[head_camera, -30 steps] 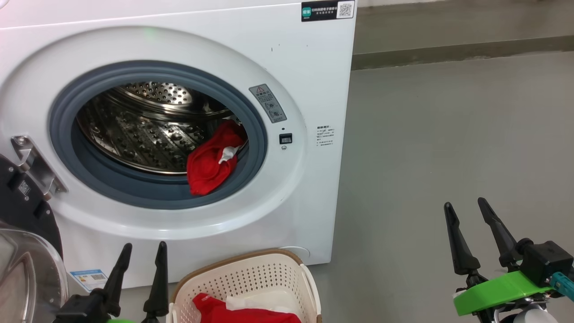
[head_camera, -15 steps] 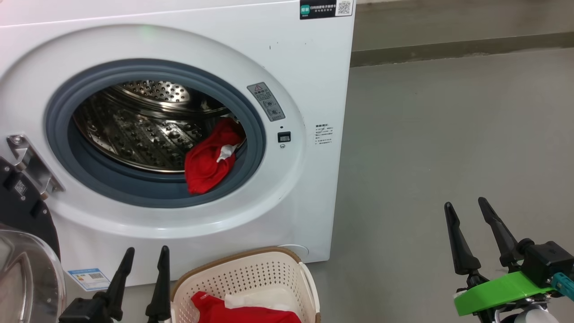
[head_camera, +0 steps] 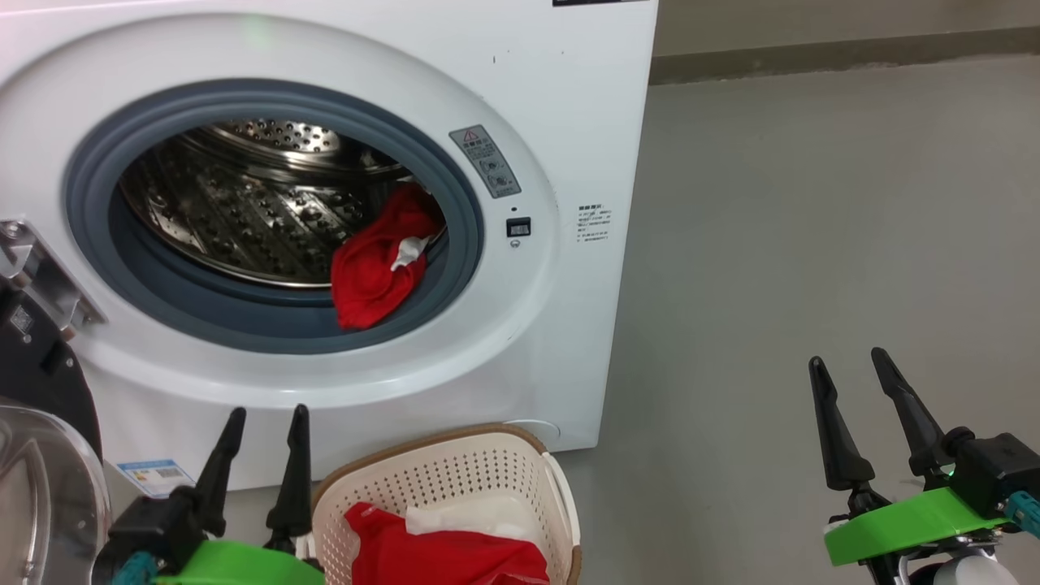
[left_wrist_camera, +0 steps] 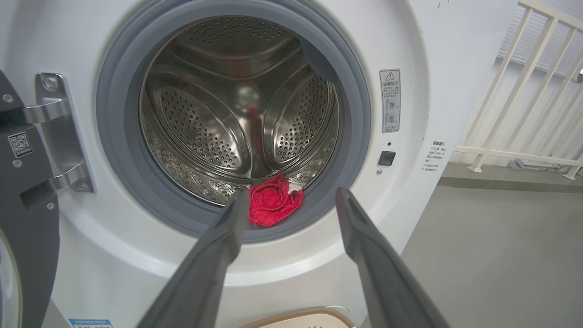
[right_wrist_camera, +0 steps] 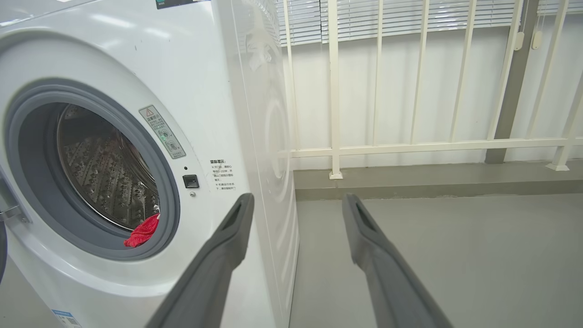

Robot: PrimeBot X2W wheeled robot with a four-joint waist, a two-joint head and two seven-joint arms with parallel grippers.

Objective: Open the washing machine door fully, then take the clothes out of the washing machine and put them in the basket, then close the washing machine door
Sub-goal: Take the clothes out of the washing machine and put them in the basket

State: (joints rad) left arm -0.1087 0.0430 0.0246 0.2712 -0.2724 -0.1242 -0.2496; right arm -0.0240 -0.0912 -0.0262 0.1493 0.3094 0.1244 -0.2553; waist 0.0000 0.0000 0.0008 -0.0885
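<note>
The white washing machine (head_camera: 569,97) stands with its door (head_camera: 32,455) swung wide to the left, black rim and glass bowl at the head view's lower left. A red garment (head_camera: 374,264) with a white patch hangs over the grey gasket at the drum's lower right; it is the red garment (left_wrist_camera: 272,206) and red garment (right_wrist_camera: 143,231) in the wrist views. More red and white clothes (head_camera: 447,552) lie in the cream basket (head_camera: 455,475) in front of the machine. My left gripper (head_camera: 268,414) is open just left of the basket. My right gripper (head_camera: 849,361) is open over the floor, far right.
Grey floor (head_camera: 812,203) stretches to the right of the washer. A low kerb runs along the back. A cream railing (right_wrist_camera: 410,146) and blinds stand behind the machine's right side. The door hinge (left_wrist_camera: 59,132) is on the opening's left.
The head camera has tilted down a little, so the washer sits higher in the picture. My left gripper has stayed at about the same height, with its green wrist part now showing. The clothes lie as before.
</note>
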